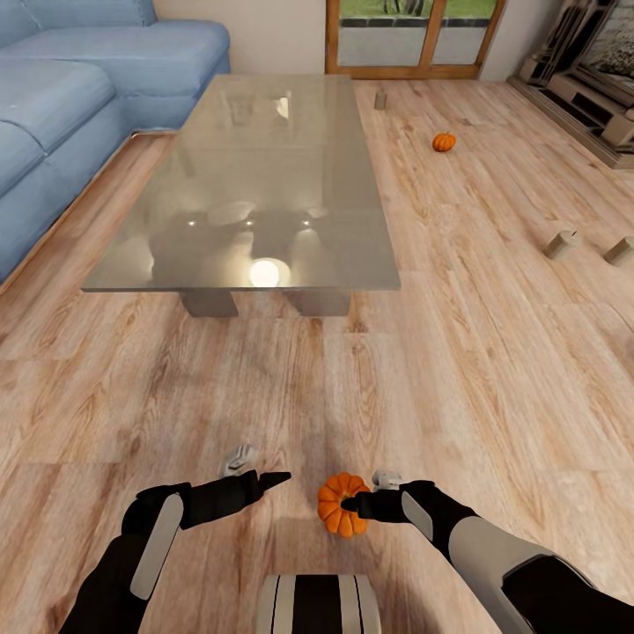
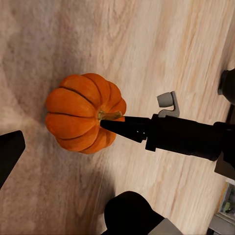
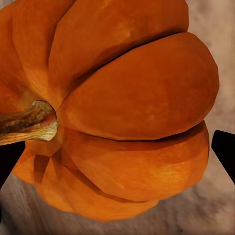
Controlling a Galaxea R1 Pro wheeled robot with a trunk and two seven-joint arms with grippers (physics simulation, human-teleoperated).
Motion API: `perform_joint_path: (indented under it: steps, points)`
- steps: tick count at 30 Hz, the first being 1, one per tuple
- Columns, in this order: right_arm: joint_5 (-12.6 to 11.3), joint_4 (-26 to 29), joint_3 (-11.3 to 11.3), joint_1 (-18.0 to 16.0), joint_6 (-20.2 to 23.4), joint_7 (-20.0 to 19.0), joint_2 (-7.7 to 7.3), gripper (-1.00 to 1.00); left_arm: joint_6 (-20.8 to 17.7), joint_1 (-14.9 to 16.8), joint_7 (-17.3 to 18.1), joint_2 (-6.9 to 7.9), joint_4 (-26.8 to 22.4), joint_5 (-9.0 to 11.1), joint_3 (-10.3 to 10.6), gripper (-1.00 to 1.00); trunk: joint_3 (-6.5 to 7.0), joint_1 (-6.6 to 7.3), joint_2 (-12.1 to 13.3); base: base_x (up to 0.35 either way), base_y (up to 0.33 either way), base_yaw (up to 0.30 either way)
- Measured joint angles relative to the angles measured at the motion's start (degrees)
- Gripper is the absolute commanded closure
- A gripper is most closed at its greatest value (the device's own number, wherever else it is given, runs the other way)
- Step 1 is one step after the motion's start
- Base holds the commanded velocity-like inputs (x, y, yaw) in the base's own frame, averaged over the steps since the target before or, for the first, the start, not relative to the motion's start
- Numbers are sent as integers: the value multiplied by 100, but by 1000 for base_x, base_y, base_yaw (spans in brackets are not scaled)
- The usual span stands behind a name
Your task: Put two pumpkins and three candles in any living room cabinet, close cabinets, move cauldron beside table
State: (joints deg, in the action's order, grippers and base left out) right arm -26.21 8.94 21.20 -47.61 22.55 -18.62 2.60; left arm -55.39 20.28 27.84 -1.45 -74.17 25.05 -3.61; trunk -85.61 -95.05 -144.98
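Observation:
One pumpkin [image 1: 339, 519] lies on the wood floor just ahead of my base. My right gripper [image 1: 350, 505] is open around it: one finger [image 2: 128, 128] rests at the stem, and in the right wrist view the pumpkin [image 3: 127, 112] spans the space between both fingers. My left gripper [image 1: 273, 481] hovers open a hand's width to its left, holding nothing. The other pumpkin [image 1: 444, 141] sits far right of the table [image 1: 211, 264]. Two candles [image 1: 560, 243] [image 1: 619, 251] stand at the right and a third candle [image 1: 380, 99] stands beyond the table. The cauldron shows in part at the right edge of the left wrist view.
A blue sofa [image 1: 79, 79] runs along the left of the table. A fireplace stands at the far right wall, and a glass door [image 1: 414, 40] is at the back. Open floor spreads between me and the table.

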Motion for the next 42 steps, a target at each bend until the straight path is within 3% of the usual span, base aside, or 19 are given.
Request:
perform_joint_path:
  steps: [18,19,20,42]
  points:
    - [10,1,-18,0,-3,0,-3,100,0,0,-20,0,1,-11,1,-100,0,0,0,0,0,0]
    - [11,2,-9,0,-2,69,-2,100,1,0,-21,-1,1,-8,1,-100,21,2,1,0,0,0]
    - [163,-2,-26,-2,-32,77,-5,100,2,0,-23,0,-1,-8,0,-100,44,4,3,0,0,0]
    - [142,8,-35,-1,-29,86,-3,100,8,0,-64,2,166,-35,9,-100,531,61,32,0,0,0]
